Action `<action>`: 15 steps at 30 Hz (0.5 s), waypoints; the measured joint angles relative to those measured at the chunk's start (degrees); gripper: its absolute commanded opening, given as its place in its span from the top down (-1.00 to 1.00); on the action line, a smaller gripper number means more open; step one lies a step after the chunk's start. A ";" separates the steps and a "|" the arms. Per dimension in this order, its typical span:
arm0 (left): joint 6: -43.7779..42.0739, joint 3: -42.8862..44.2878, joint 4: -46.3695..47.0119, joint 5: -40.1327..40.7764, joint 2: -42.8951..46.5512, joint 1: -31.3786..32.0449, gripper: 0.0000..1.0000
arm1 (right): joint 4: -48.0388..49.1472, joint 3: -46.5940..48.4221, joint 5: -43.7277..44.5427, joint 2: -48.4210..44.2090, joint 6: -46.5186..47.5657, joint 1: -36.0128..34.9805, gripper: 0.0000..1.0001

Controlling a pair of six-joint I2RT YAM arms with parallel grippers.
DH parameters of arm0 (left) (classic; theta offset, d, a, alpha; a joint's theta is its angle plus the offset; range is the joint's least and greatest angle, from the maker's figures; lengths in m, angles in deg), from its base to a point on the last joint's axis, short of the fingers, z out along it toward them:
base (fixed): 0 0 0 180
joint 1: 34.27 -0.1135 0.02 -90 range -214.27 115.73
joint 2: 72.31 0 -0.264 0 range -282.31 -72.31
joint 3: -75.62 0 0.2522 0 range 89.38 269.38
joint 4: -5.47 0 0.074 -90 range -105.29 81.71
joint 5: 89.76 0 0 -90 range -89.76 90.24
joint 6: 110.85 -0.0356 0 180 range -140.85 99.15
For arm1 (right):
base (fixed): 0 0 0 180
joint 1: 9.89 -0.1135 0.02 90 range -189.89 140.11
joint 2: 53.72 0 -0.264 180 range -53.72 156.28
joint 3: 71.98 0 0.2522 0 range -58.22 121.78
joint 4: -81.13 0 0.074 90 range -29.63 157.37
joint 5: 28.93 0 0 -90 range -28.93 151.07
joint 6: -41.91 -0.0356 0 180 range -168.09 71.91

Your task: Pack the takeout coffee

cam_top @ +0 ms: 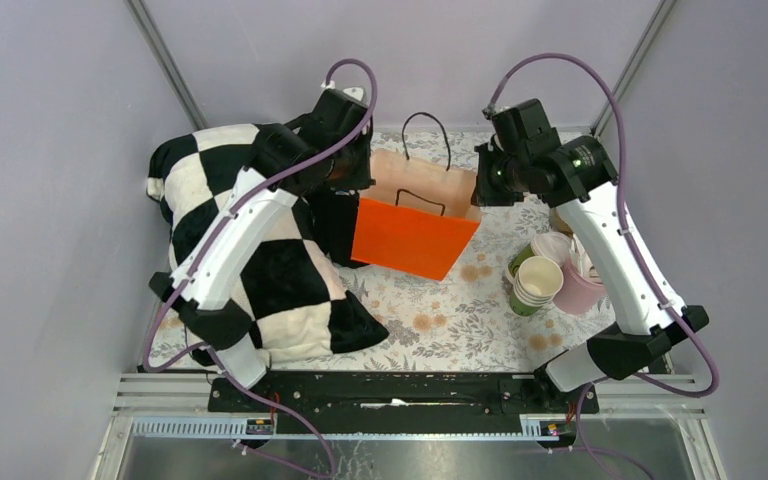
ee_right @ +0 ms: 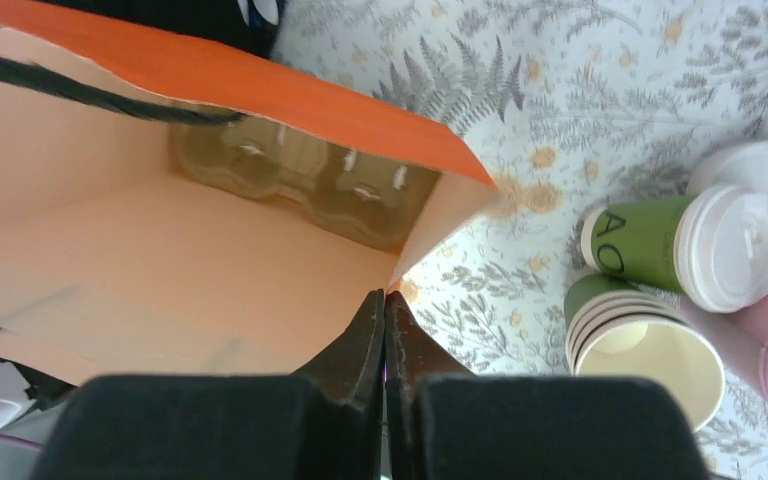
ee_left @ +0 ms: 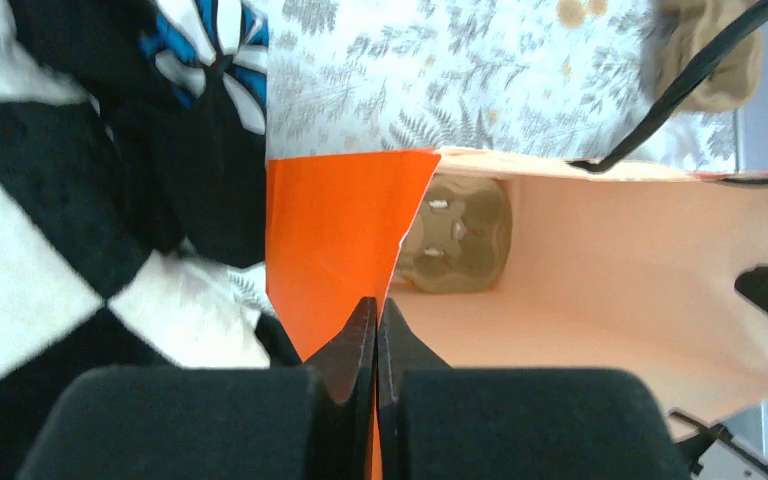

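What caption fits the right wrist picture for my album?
The right hand pinches the bag by its rim; a cup tray sits inside, the lidded coffee beside it.

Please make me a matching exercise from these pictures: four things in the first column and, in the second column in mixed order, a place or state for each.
1. lidded cup
2. cup stack
3. tray
4. left gripper

A. shut on the edge of the bag
B. inside the bag
C. green, with a white top
D. no lids, cream inside

Pairs: 1-C, 2-D, 3-B, 4-A
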 measured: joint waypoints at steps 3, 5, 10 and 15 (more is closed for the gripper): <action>2.38 -10.14 2.71 -0.24 5.27 -0.02 1.00 | 2.99 -8.50 0.22 -2.60 -0.07 0.11 1.00; 3.72 -21.90 7.54 -0.68 9.33 -0.09 1.00 | 4.70 -15.45 0.59 -3.43 -0.04 0.17 1.00; 5.55 -34.45 11.91 -3.43 8.15 -1.46 1.00 | 3.82 -17.64 0.02 1.42 -0.04 0.13 1.00; 5.77 -25.20 10.86 -1.90 7.72 -1.25 1.00 | 1.81 -6.60 0.02 1.84 -0.13 0.09 1.00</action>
